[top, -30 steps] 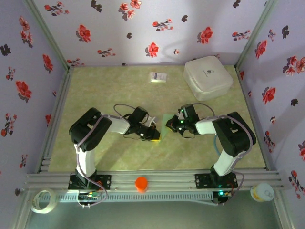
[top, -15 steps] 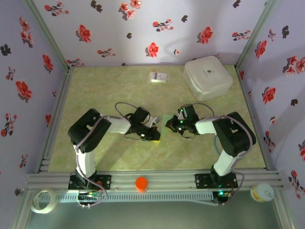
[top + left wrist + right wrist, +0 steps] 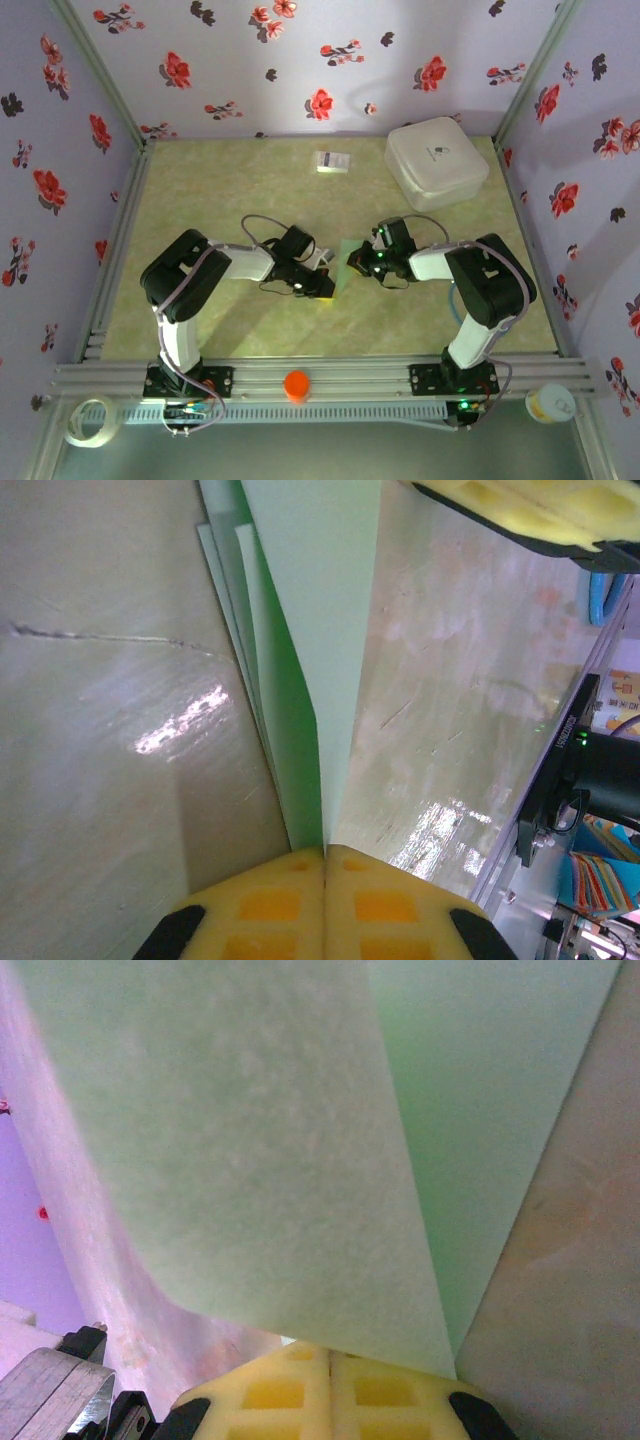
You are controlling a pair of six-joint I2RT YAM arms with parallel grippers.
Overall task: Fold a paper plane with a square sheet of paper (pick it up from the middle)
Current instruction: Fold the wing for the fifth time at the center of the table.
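The square sheet of paper is pale mint green and folded into long layers, lying mid-table between the two grippers. In the left wrist view the folded paper narrows along a crease into the seam of my left gripper, which is shut on its end. From above, the left gripper sits at the paper's near left edge and the right gripper at its right edge. In the right wrist view a broad flap of paper lies over the tips of the shut right gripper. Whether the paper has the paper plane's dart shape I cannot tell.
A white rounded box stands at the back right and a small white printed card lies at the back centre. An orange object sits on the front rail between the arm bases. Flowered walls close three sides.
The left arm and its gripper have eased slightly toward the near edge with the paper's end. The right arm has not visibly moved.
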